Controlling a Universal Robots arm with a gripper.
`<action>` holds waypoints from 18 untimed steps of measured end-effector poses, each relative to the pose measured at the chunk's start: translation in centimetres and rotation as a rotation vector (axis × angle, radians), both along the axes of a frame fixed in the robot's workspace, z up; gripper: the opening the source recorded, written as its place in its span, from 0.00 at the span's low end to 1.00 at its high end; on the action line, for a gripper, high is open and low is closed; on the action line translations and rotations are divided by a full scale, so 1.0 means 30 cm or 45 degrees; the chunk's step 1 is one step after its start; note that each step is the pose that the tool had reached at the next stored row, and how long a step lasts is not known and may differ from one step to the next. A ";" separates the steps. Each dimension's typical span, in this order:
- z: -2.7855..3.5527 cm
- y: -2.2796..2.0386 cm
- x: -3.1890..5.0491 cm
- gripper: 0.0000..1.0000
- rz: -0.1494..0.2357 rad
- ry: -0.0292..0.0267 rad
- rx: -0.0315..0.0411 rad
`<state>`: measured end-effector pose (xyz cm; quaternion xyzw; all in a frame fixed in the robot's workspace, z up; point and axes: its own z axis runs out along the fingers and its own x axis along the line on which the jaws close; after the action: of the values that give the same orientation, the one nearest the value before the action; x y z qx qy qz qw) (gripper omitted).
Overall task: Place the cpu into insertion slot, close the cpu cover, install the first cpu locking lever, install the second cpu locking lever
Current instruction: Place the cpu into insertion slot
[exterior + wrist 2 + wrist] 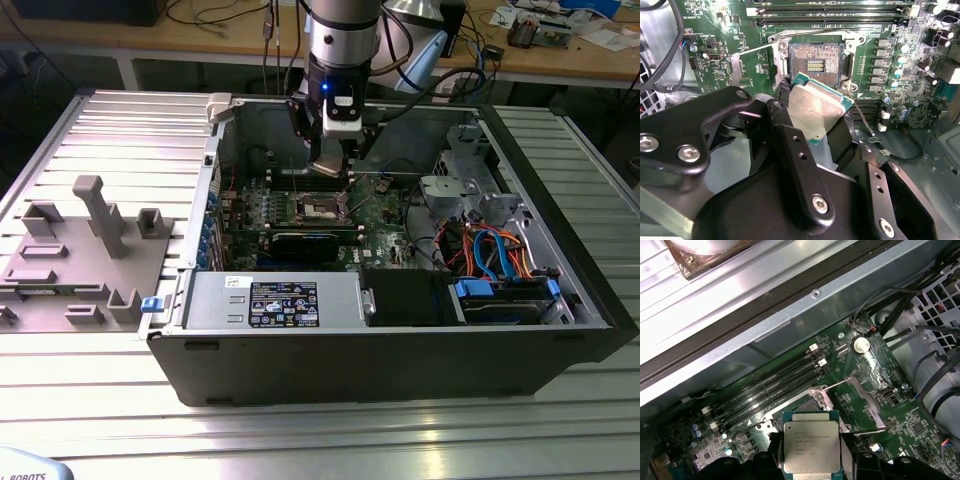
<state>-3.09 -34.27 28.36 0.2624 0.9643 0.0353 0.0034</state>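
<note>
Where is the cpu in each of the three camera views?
Exterior view: too small to make out; look at the tip of the gripper, just above the insertion slot.
Second wrist view: the cpu sits tilted between the black fingers, beside the open socket.
First wrist view: the cpu shows its metal top, clamped between the fingers, overlapping the socket's edge.
Shared landmark: the insertion slot.

My arm (342, 35) stands nearly upright over the insertion slot (318, 207), the wrist (335, 95) straight below it. My gripper (330, 168) points downward and hangs just above the slot, toward one edge of it rather than square over its middle. My two black fingers (842, 140) press on opposite edges of the cpu (811, 447), and I hold it tilted against the slot's plane.
</note>
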 end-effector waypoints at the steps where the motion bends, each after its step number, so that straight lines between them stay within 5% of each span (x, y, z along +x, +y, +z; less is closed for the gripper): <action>1: 0.000 0.000 0.000 0.55 -0.002 0.0000 0.0000; 18: -0.002 0.000 0.000 0.55 -0.048 0.0000 0.0000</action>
<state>-3.09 -34.27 28.29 0.2804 0.9592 0.0352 0.0040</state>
